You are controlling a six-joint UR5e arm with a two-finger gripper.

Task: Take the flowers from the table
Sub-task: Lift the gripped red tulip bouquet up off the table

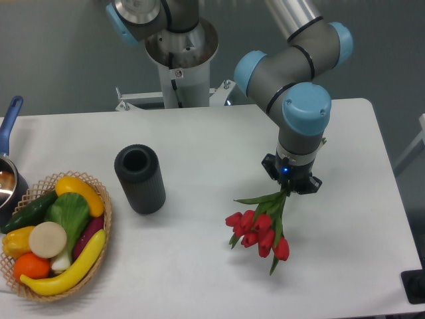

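At the near left edge of the table (pixel 199 133), about eight o'clock, a basket (pixel 99 266) holds fruit and vegetables. Right of centre, around four o'clock, the flowers (pixel 260 228) hang with red buds down, their stems clamped in the closed fingers of the gripper (pixel 290 188). Farther back, a black cylinder (pixel 139 179) stands upright at nine o'clock, well apart from them.

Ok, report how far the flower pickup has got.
Done: the gripper has closed on the stems of the flowers. In hand: the bunch hangs blooms-down from the jaws. Whether the blooms have fully left the table cannot be told; if not, raising them clear is what remains.
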